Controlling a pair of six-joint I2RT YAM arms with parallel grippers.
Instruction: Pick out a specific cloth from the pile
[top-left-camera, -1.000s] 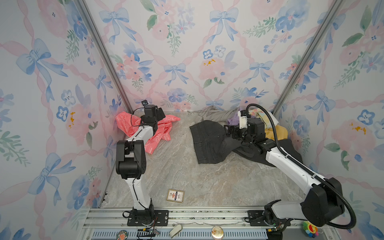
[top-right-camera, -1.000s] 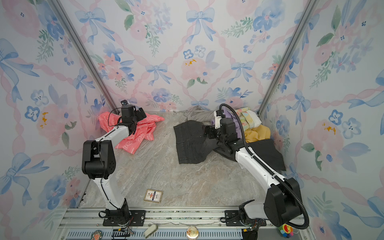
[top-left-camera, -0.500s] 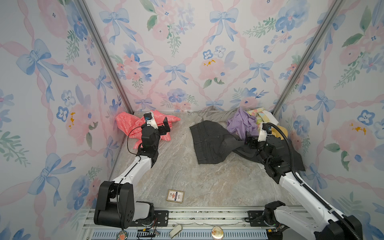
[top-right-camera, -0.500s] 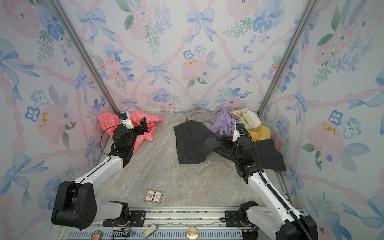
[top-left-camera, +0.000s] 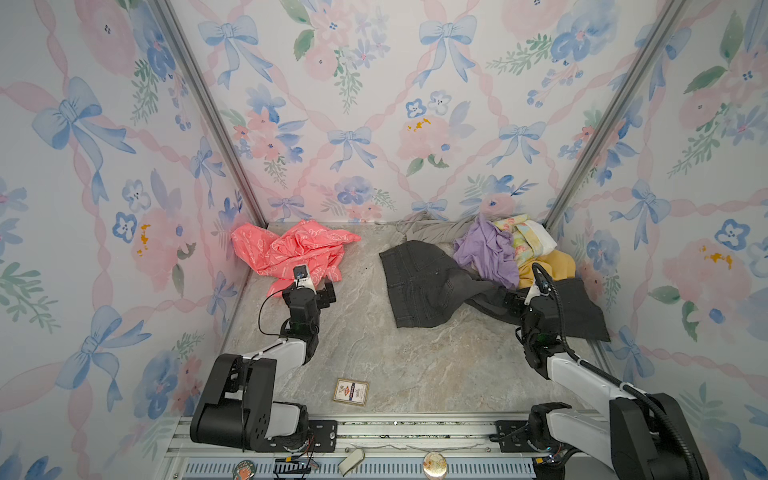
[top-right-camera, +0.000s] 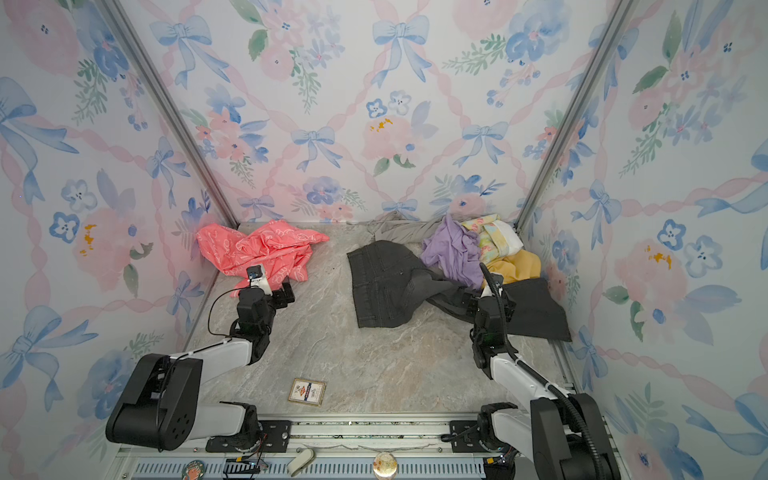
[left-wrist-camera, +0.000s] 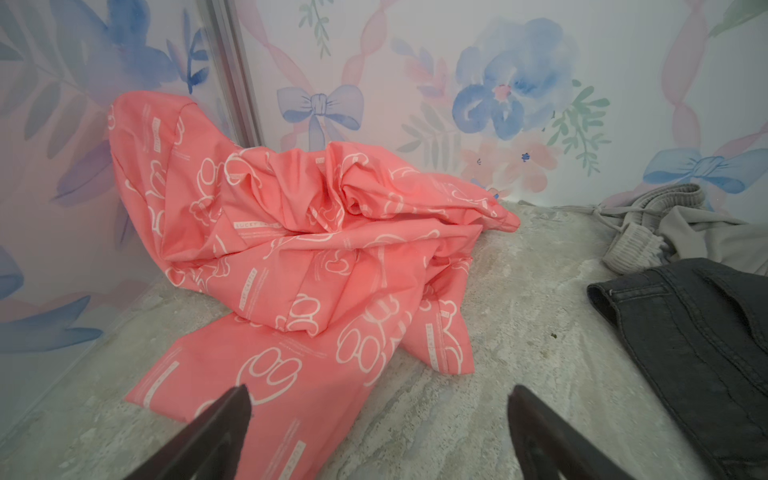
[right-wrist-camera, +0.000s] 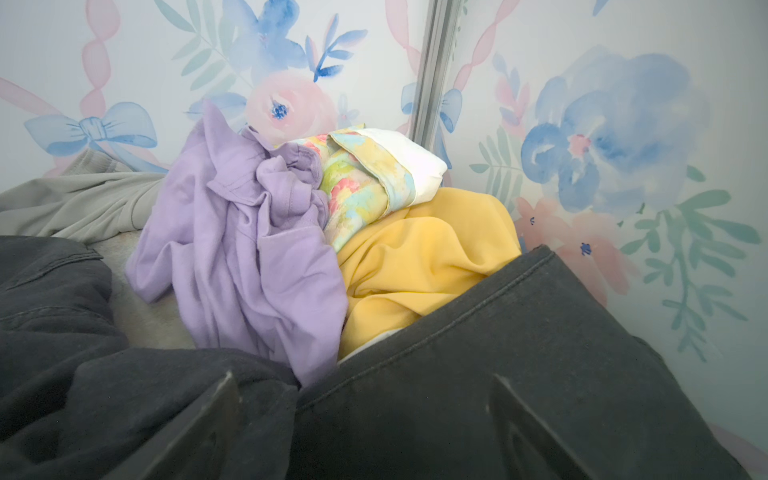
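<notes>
- The left gripper (top-left-camera: 318, 287) has been drawn back from above the cloth (top-left-camera: 291, 249) to its near edge.
- The right gripper (top-left-camera: 513, 301) has been withdrawn from the pile (top-left-camera: 552, 266).
- The lilac garment (top-left-camera: 486, 253) has been left uncovered.

Bare marble floor (top-left-camera: 361, 340) between coral cloth (top-left-camera: 291, 249) and black jeans (top-left-camera: 415, 282)

The far left corner of the grey marbled tabletop (top-left-camera: 374, 353) is being occupied by the coral-pink printed cloth (top-left-camera: 291, 249), well apart from the pile of mixed garments (top-left-camera: 519, 245) at the far right. There the black denim jeans (top-left-camera: 419, 282) are being overlapped by the lilac garment (top-left-camera: 486, 253), with the mustard-yellow garment (top-left-camera: 552, 266) to its right and the grey garment (top-left-camera: 436, 228) behind. The front middle is being occupied by a small rectangular card (top-left-camera: 351, 392).
</notes>
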